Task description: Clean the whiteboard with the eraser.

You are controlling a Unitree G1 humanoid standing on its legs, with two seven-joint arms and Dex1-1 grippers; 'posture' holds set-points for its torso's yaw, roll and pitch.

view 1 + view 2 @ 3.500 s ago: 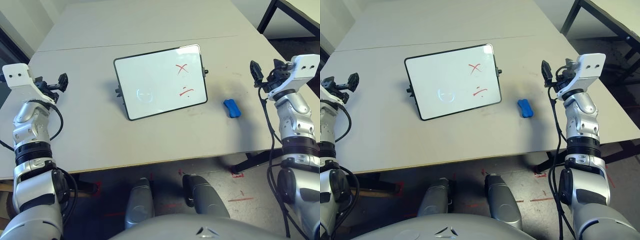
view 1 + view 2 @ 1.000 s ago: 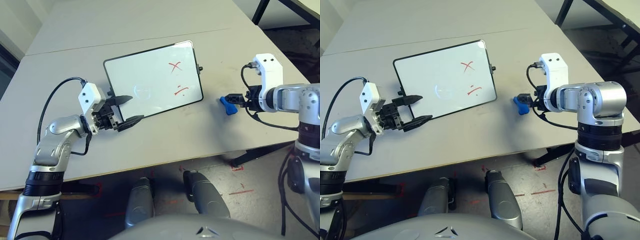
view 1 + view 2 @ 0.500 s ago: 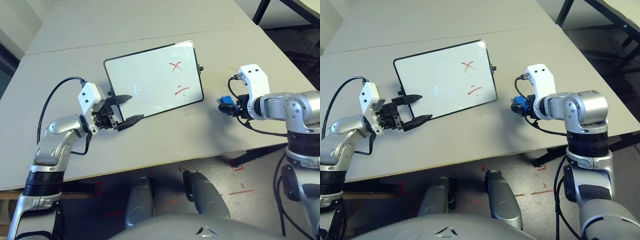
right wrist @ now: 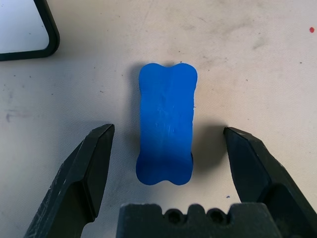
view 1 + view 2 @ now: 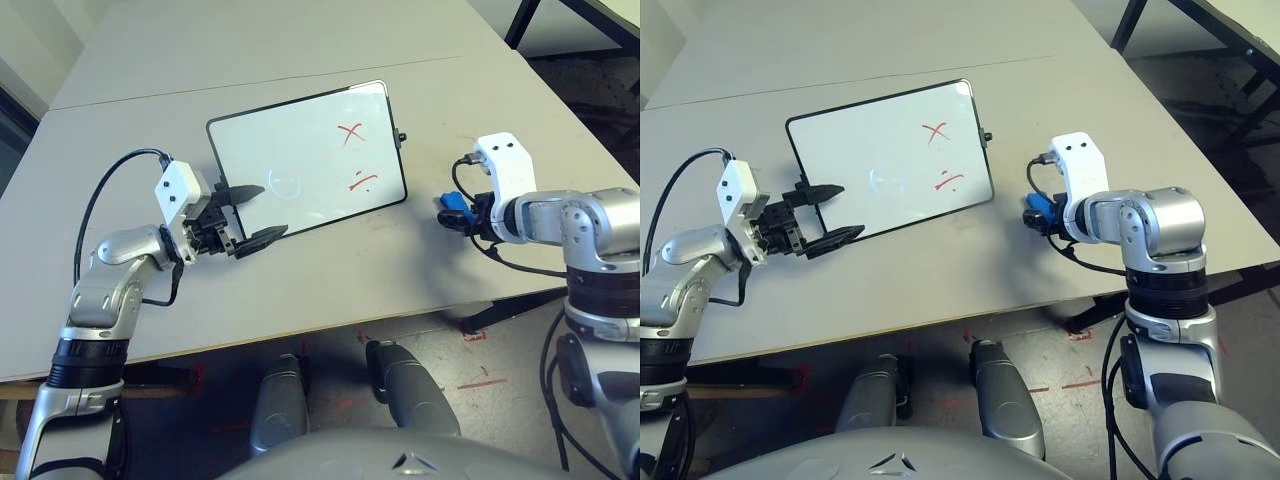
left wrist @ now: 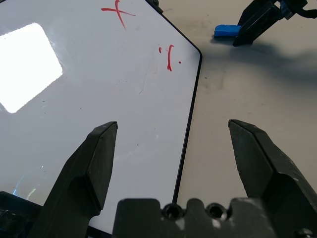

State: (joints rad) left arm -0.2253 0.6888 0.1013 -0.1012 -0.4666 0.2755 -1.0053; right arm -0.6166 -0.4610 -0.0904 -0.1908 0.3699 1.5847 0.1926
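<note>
The whiteboard [image 5: 300,160] lies tilted on the table, with a red cross and red dashes [image 5: 365,182] on its right half. My left gripper [image 5: 268,210] stands open at the board's near left corner, one finger over the white surface and one past the black frame [image 6: 188,134]. To the right of the board, the small blue eraser [image 4: 166,131] lies flat on the table. My right gripper [image 4: 168,133] is open and low over it, a finger on each long side, neither touching. The eraser [image 6: 227,30] and a right finger [image 6: 255,25] also appear in the left wrist view.
The grey table [image 5: 330,270] has a seam running across behind the board [image 5: 250,85]. Its front edge [image 5: 330,322] is close to both arms. A black table leg [image 5: 520,22] stands at the far right beyond the table.
My right gripper has turned and come down around the eraser. The left gripper has moved across to the board's corner. The board and eraser have not moved.
</note>
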